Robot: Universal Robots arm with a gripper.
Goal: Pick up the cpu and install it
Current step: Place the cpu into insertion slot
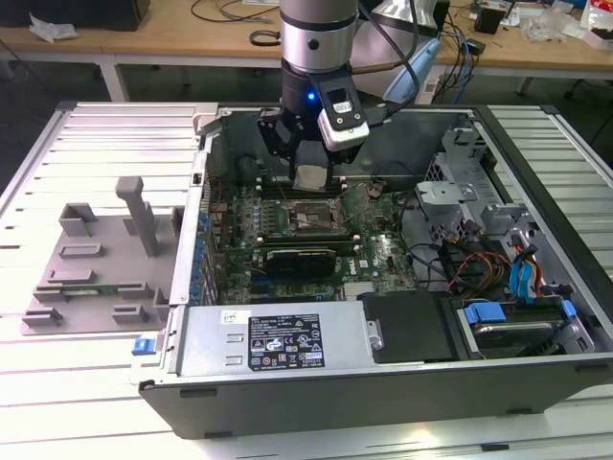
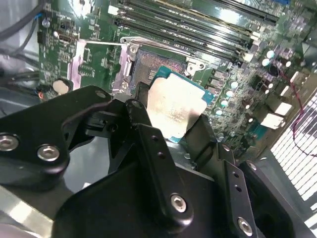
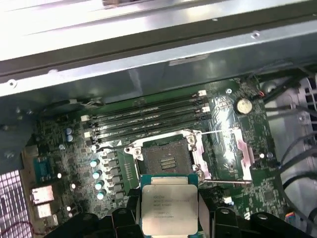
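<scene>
The cpu (image 1: pixel 311 178), a flat square chip with a pale silvery top, hangs inside the open computer case with my gripper (image 1: pixel 312 171) shut on its edges. In both wrist views the black fingers (image 2: pixel 140 120) clamp two opposite sides of the cpu (image 2: pixel 174 105) (image 3: pixel 169 204). The dark, metal-framed socket (image 3: pixel 166 157) lies open on the green motherboard, just beyond the chip and a little below it. In the exterior view the socket (image 1: pixel 305 218) sits directly under the held chip, with a gap between them.
The case wall (image 1: pixel 206 172) rises at the exterior view's left and a power supply (image 1: pixel 278 340) fills the front. Memory slots (image 3: pixel 148 119) run behind the socket. A drive cage and cables (image 1: pixel 479 259) crowd the right. A grey slotted tray (image 1: pixel 96 259) lies outside the case.
</scene>
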